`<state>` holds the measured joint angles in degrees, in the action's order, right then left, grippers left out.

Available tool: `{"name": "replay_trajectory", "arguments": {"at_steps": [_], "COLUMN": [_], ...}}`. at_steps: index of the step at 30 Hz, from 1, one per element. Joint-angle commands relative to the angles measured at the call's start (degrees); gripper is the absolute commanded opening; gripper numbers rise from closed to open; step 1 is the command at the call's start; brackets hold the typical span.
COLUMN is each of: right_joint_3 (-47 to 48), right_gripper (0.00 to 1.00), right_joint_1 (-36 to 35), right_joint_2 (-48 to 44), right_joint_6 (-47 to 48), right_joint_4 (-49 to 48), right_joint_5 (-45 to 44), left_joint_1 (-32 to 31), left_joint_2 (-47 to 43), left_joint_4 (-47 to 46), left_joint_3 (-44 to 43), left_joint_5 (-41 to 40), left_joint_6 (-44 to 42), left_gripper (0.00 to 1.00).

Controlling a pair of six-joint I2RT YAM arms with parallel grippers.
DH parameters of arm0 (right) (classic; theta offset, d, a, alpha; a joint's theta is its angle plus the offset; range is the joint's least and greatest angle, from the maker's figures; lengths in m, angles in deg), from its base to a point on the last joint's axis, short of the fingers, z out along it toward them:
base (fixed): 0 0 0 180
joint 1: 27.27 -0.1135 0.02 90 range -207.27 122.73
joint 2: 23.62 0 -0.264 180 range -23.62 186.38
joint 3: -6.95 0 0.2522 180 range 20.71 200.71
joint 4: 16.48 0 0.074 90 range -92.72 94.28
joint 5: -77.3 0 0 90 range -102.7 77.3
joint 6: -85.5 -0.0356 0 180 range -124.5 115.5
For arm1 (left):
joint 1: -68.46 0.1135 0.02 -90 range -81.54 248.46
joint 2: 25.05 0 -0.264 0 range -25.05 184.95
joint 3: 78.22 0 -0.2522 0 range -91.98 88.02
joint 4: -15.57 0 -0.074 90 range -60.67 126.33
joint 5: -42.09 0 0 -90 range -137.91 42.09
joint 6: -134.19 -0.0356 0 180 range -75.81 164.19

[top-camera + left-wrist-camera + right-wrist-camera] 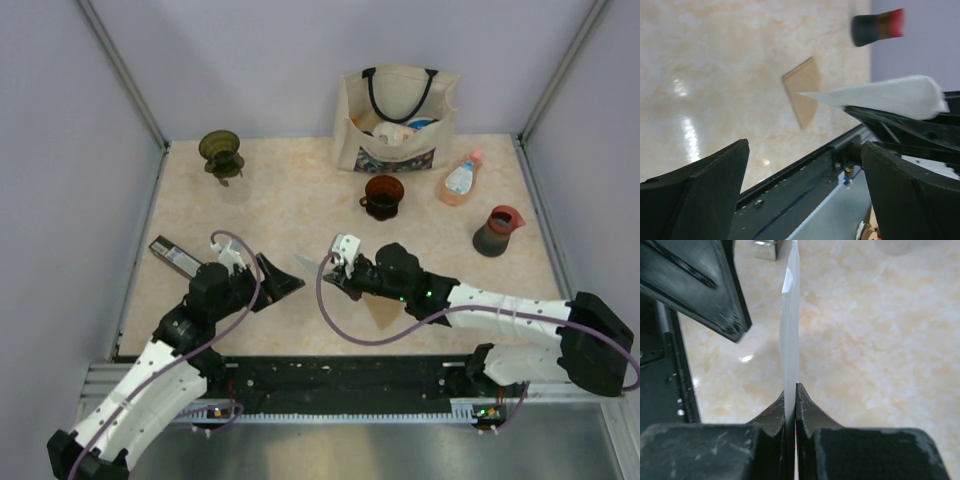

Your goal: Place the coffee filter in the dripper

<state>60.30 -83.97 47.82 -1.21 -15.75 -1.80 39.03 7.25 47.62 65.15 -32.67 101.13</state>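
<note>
Right gripper [791,396] is clamped on the edge of the white filter [790,320], held upright above the worktop [250,205] near its front edge, midway along; left gripper [288,284] stands open, jaws clear of the paper, and should back straight away without brushing it, lest the thin sheet twist or slip.

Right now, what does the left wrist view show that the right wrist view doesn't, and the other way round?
Only left wrist: a tan paper sheet lying flat on the table, a dark jug with a red top beyond it, and the left gripper wide open with nothing in it.
Only right wrist: the pinch itself, with the right gripper shut on the white filter, seen edge-on.
Both: the white filter held above the table, plus part of the other arm's gripper.
</note>
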Motion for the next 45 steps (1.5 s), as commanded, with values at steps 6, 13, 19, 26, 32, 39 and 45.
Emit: {"name": "replay_trajectory", "arguments": {"at_steps": [6, 13, 19, 26, 32, 39, 45], "right_joint_3": [-1.80, -1.10, -0.66, -0.48, -0.66, -1.01, -1.18], "right_gripper": [0.00, 0.00, 0.00, 0.00, 0.00, 0.00, 0.00], "right_joint_1": [-6.57, -8.68, -9.56, -10.18, -10.61, -10.79, -10.79], "right_joint_2": [-5.52, -4.29, -3.41, -2.97, -3.32, -4.11, -5.52], "right_joint_6": [18.14, 21.93, 23.25, 23.25, 23.17, 21.94, 20.62], "right_joint_4": [-10.95, -11.13, -9.90, -9.11, -9.02, -8.76, -8.41], "right_joint_5": [-23.18, -29.62, -30.41, -28.91, -28.47, -27.68, -25.93], "left_joint_1": [-0.28, -0.28, -0.28, -0.45, -0.63, -0.80, -0.89], "left_joint_2": [-2.86, 2.94, 5.85, 8.84, 12.44, 12.27, 11.74], "left_joint_4": [-8.17, -14.50, -19.95, -20.74, -21.18, -21.62, -22.42], "left_joint_3": [-8.58, -11.75, -12.72, -14.04, -14.83, -13.17, -11.93], "left_joint_5": [8.56, 8.93, 9.63, 6.99, 6.90, 6.55, 6.20], "left_joint_6": [1.85, 4.22, 5.80, 5.63, 5.02, 4.66, 4.32], "left_gripper": [0.99, 0.96, 0.93, 0.82, 0.70, 0.57, 0.45]}}
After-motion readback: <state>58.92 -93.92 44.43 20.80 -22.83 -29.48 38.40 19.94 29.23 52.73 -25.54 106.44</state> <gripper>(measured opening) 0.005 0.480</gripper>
